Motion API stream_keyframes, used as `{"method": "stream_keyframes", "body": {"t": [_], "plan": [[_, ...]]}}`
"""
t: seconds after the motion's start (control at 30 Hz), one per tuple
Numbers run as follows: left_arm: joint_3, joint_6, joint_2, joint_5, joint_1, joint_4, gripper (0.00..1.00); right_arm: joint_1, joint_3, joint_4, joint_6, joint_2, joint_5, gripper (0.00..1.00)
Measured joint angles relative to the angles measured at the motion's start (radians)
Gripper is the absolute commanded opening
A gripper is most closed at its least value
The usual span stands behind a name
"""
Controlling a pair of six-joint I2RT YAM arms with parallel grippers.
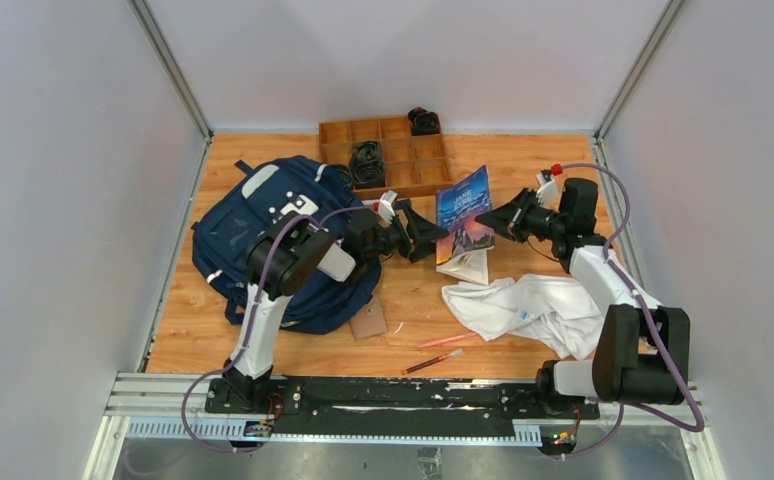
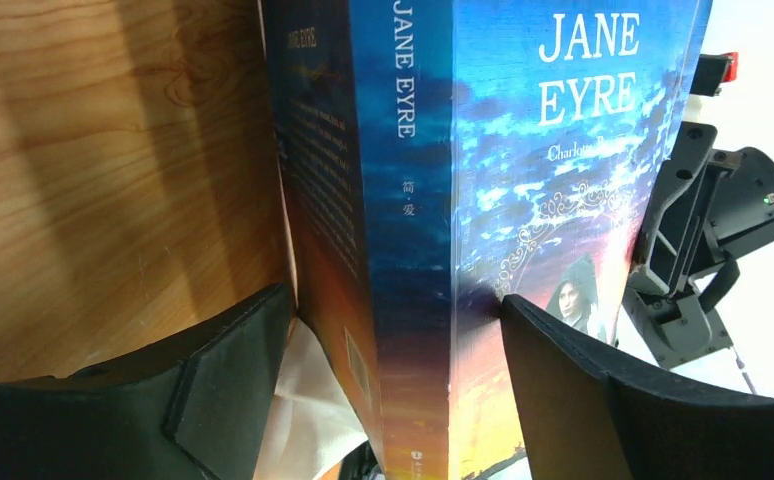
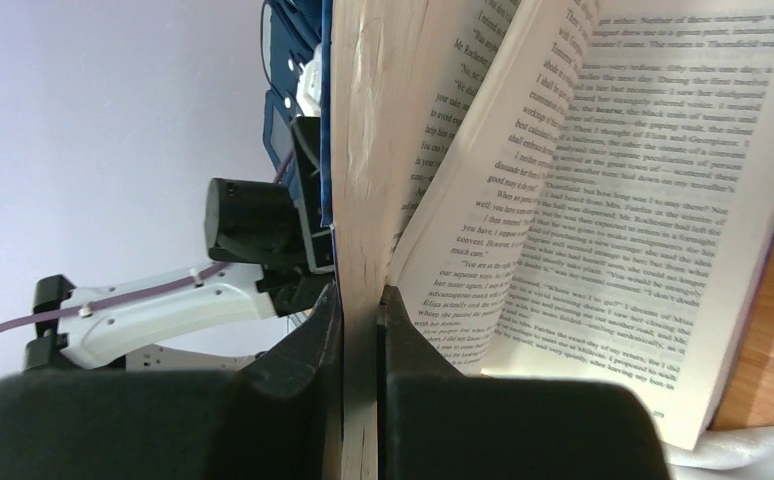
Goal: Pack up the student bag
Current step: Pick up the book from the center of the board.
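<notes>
The student bag (image 1: 233, 235) was laid on the left of the tabletop (image 1: 413, 300), just behind and to the left of the left fingers (image 1: 428, 232) and well apart from the right fingers (image 1: 498, 221). The left fingers were spread wide to either side of the spine of an upright book (image 1: 466, 205) (Jane Eyre, by its cover); whether their pads pressed it could not be told. The right fingers were closed tight on a sheaf of its pages, the rest being fanned open. The bag's right part was hidden beneath the left arm (image 1: 263, 320). From the right wrist only a navy sliver, probably the bag, was made out past the book.
</notes>
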Motion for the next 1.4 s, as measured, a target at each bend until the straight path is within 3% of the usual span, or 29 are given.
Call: {"method": "stream_keyframes", "body": {"t": [0.1,0.3,0.5,0.57,0.63,0.8,0.87,1.0,1.13,1.3,1.4], "plan": [[0.0,-0.068,0.055,0.001,-0.004,0.105,0.75,0.0,-0.023,0.042,0.026,0.006,-0.009,0.0],[0.013,-0.089,0.048,0.0,-0.015,0.138,0.52,0.0,-0.036,0.094,0.07,0.024,-0.031,0.0],[0.017,-0.109,0.048,-0.008,-0.013,0.134,0.09,-0.002,-0.039,0.113,0.08,0.038,-0.035,0.0],[0.017,-0.107,0.047,-0.014,-0.012,0.131,0.0,-0.005,-0.039,0.113,0.076,0.044,-0.034,0.0],[0.017,-0.097,0.039,-0.014,-0.011,0.106,0.0,-0.007,-0.038,0.107,0.071,0.055,-0.034,0.04],[0.016,-0.001,-0.039,-0.019,0.001,-0.074,0.0,-0.018,-0.02,0.04,0.045,0.097,-0.034,0.88],[0.016,0.06,-0.106,-0.027,0.003,-0.178,0.0,-0.019,-0.01,-0.027,0.011,0.092,-0.022,0.93],[0.019,0.184,-0.261,-0.05,0.003,-0.381,0.0,-0.032,0.037,-0.218,-0.063,0.047,0.041,0.95],[0.056,0.317,-0.389,-0.093,0.007,-0.576,0.0,-0.068,0.072,-0.303,-0.088,-0.039,0.083,0.97],[0.111,0.462,-0.515,-0.221,0.013,-0.79,0.0,-0.077,0.079,-0.313,-0.032,-0.113,0.061,0.98],[0.115,0.499,-0.592,-0.308,0.014,-0.847,0.0,-0.059,0.058,-0.228,0.075,-0.134,0.03,0.98]]}}
